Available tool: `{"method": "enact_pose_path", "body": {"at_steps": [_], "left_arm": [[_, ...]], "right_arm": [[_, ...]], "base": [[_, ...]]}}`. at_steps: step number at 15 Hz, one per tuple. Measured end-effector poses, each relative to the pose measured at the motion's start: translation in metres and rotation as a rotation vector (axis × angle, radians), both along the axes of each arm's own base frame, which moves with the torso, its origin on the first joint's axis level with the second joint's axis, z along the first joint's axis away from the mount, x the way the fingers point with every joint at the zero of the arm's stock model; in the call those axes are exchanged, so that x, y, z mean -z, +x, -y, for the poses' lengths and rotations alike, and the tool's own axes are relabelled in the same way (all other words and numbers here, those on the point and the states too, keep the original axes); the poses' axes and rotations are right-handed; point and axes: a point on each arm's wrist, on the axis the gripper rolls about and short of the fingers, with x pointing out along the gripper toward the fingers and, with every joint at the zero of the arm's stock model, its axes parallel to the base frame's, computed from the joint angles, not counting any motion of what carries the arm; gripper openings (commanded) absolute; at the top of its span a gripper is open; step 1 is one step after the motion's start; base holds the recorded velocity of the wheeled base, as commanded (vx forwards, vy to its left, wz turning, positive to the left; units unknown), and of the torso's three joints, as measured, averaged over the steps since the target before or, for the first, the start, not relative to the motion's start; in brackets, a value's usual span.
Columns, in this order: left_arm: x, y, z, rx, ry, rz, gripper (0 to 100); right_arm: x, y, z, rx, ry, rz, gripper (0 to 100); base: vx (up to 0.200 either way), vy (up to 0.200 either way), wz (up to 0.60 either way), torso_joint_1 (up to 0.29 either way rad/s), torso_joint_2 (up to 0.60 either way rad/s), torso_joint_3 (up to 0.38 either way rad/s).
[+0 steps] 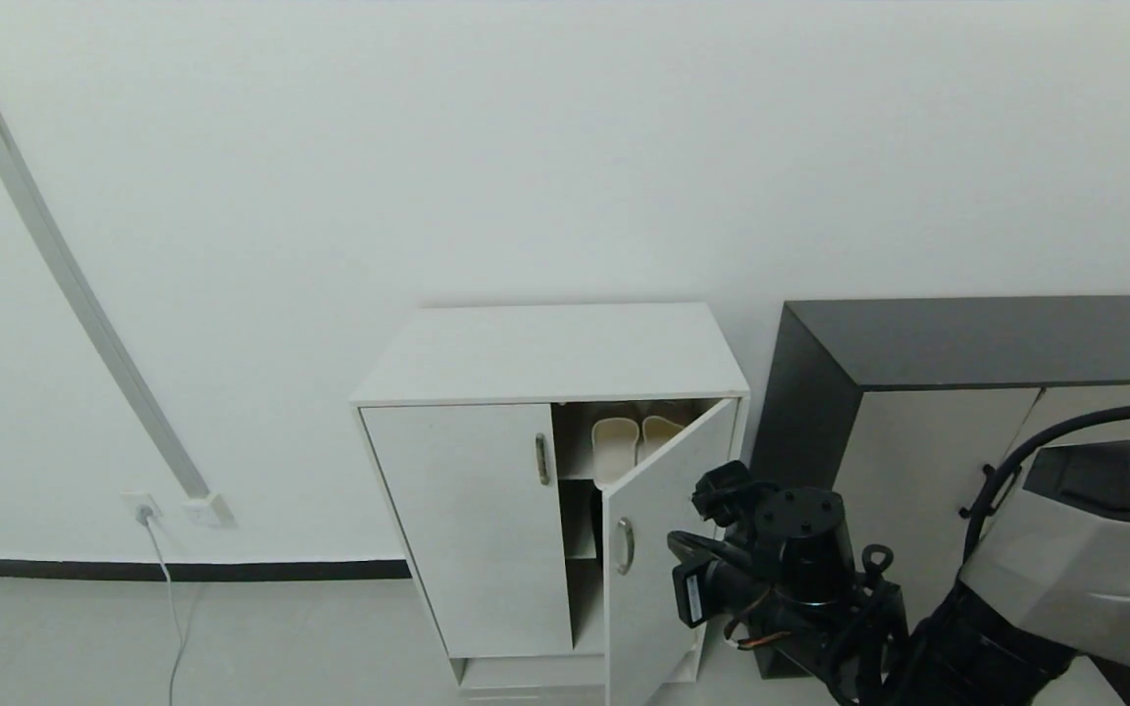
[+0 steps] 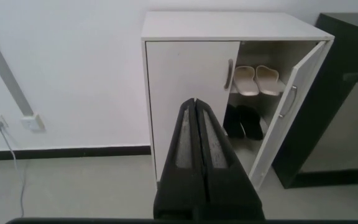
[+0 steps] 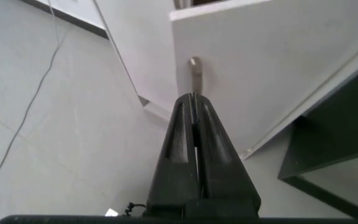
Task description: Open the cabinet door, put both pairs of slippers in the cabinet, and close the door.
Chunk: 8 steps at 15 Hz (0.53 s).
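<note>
Since both pairs already sit inside, what seems left is shutting the door. From the head view, the white cabinet (image 1: 545, 353) stands against the white wall (image 1: 565, 147) with its left door (image 1: 467, 520) shut and its right door (image 1: 658, 549) swung partly out. The beige slippers (image 1: 616, 446) lie side by side high up inside. The right arm (image 1: 791, 579) hangs just beside that open door, near its handle (image 1: 626, 545), placed, I'd guess, to push it home. A dark cabinet (image 1: 967, 338) stands just beside on the right. A grey conduit (image 1: 55, 255) slants down the wall to a socket (image 1: 141, 508), whose cable (image 1: 173, 608) trails past a black skirting (image 1: 163, 568) onto the pale floor (image 1: 84, 637).

From the left wrist, the left gripper (image 2: 195, 102) is pressed fully together, holding nothing, and points at the cabinet from well back. The black slippers (image 2: 244, 121) rest one level below the beige pair.

From the right wrist, the right gripper (image 3: 194, 96) is likewise pinched tight and empty, its tip near the handle on the door's outer face. A blunt closed tip suits pushing.
</note>
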Motion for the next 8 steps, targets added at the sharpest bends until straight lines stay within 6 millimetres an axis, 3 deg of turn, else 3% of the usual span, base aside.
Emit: {"method": "enact_pose_path", "body": {"at_steps": [5, 8], "left_arm": [[0.0, 0.0, 0.0, 0.0, 0.0, 0.0, 0], [0.0, 0.0, 0.0, 0.0, -0.001, 0.0, 0]], "right_arm": [[0.0101, -0.0021, 0.0018, -0.014, -0.021, -0.03, 0], [0.0127, 0.0011, 0.0045, -0.006, -0.024, -0.036, 0]], "base": [[0.2, 0.0, 0.0, 0.0, 0.0, 0.007], [0.0, 0.0, 0.0, 0.0, 0.0, 0.0]]}}
